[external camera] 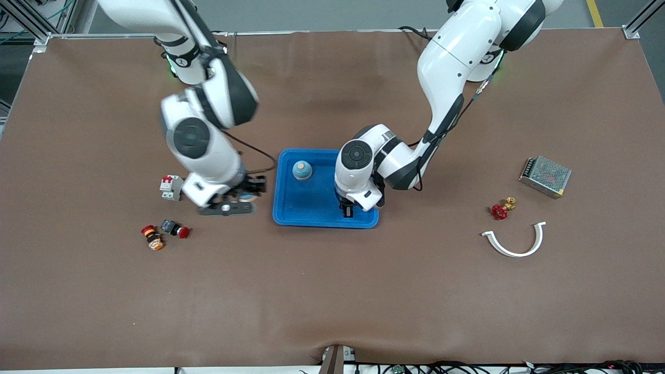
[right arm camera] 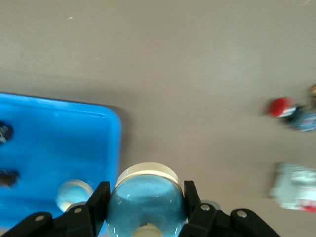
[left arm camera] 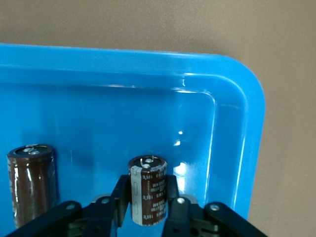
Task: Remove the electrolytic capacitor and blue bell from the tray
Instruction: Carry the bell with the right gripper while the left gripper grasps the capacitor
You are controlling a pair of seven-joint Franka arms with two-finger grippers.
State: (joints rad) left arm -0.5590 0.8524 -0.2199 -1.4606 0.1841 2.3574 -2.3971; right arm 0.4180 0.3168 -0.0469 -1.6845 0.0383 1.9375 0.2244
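Fingers: left [left arm camera: 148,207] clamp capacitor [left arm camera: 147,190] | right [right arm camera: 146,210] apparently clamp bell [right arm camera: 146,200]

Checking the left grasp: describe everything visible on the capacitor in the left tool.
The capacitor is a short cylinder in a glossy dark brown sleeve with a pale stripe and white print, and a silvery top with two small terminals. It stands upright in the blue tray, near a corner, pinched at its sides by the left tool, which is closing on it. A second capacitor stands apart.
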